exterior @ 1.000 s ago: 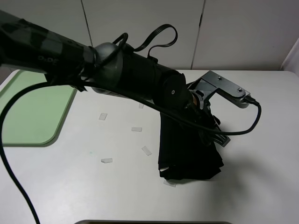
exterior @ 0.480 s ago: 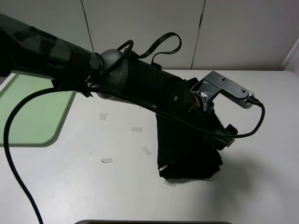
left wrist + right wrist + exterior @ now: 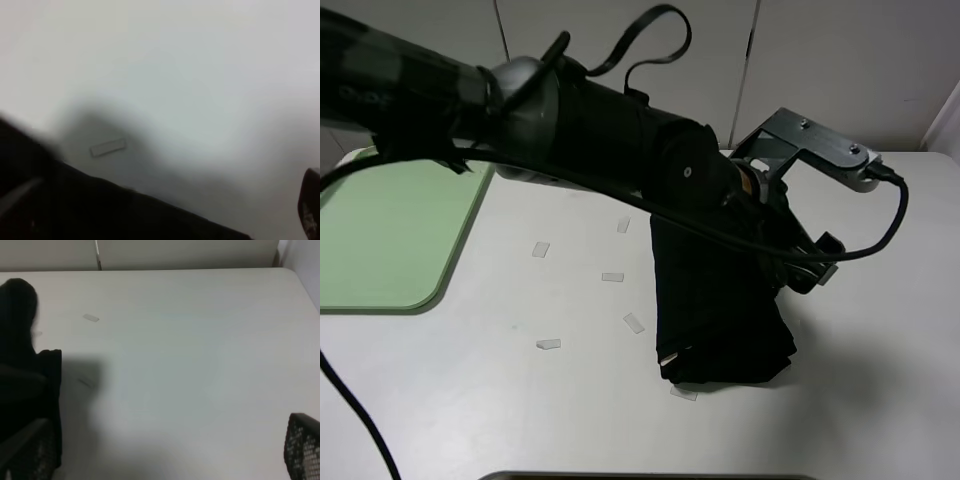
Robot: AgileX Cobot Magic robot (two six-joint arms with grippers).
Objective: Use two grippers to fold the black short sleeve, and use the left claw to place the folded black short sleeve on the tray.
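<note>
While the pale green tray (image 3: pixel 395 235) lies bare at the left edge of the high view, well apart from everything else, the folding looks finished and the carrying step looks not yet begun. Moving right, a few small pale tape strips (image 3: pixel 612 277) dot the white tabletop (image 3: pixel 500 400) in the middle of the frame, and one more shows as a blurred rectangle in the left wrist view. Right of centre lies the black short sleeve (image 3: pixel 720 330), folded into a compact dark oblong running from the middle of the frame toward the lower right, a sliver of pale lettering peeping out at its lower left corner. Over its upper part hangs the left gripper (image 3: pixel 800 265), its arm reaching across from the upper left; the jaws stand wide apart and seem to hold nothing, though the bulk of the arm hides just where the fingers meet the cloth. My judgement is that the next move calls for this gripper to take a firm pinch through all the layers near one edge, so the bundle does not unfold when lifted, then travel left to the tray. The right gripper (image 3: pixel 160 460) shows only as two dark fingertips at the lower corners of its own wrist view, spread wide and empty over bare table. Behind the table run plain pale wall panels (image 3: pixel 620 60) with vertical seams.
</note>
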